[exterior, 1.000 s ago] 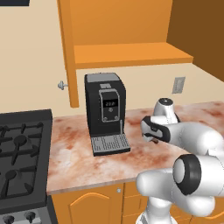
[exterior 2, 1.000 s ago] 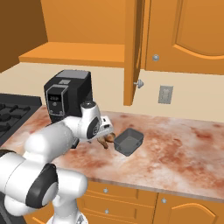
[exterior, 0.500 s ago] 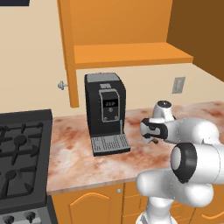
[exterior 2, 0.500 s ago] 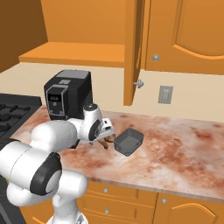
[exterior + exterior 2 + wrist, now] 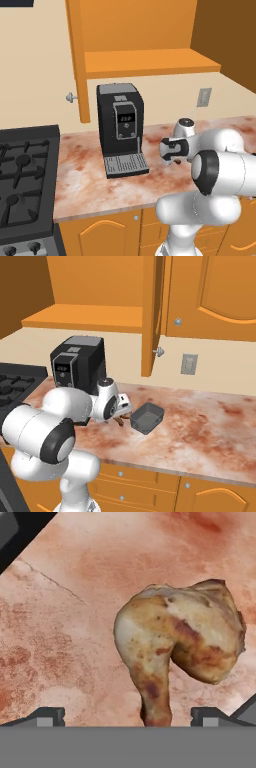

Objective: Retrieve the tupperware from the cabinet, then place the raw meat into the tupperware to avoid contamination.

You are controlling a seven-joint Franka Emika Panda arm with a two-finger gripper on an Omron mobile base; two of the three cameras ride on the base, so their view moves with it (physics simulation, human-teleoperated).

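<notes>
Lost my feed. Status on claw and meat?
Claw open, low over meat. Meat on counter, not gripped. Tupperware beside it, empty. Nothing blocking.

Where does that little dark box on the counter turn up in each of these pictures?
Left base view: I can't make it out; the arm stands in front of that part of the counter.
Right base view: the tupperware sits open on the counter, centre, right of the gripper.
Hand view: just a corner of it, at the lower right edge.
Shared landmark: the black coffee machine.

We see the raw meat (image 5: 177, 647) on the worktop (image 5: 200, 426), tupperware (image 5: 147, 417) just right, coffee machine (image 5: 77, 363) left.
</notes>
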